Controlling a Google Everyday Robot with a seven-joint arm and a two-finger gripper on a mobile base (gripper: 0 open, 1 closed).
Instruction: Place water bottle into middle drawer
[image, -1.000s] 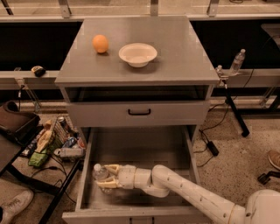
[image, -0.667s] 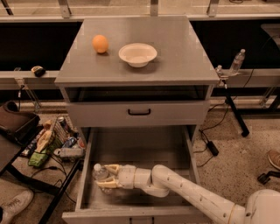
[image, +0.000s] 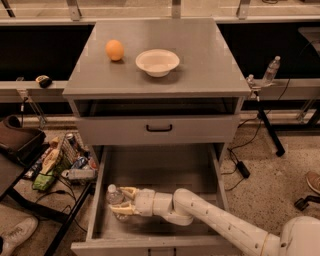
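Observation:
The water bottle (image: 114, 198), clear with a white cap, is at the front left of the open middle drawer (image: 165, 170), close to its left wall. My gripper (image: 120, 201) reaches in from the right, low inside the drawer. Its yellowish fingers (image: 129, 190) lie on either side of the bottle and are opening around it. The bottle's lower part is hidden behind the fingers. My white arm (image: 215, 220) crosses the drawer's front right corner.
On the cabinet top are an orange (image: 114, 50) and a white bowl (image: 157, 62). The shallower drawer front with a black handle (image: 159, 129) is shut above. A cluttered rack (image: 60, 162) stands to the left. A small distant bottle (image: 271, 70) stands at the right.

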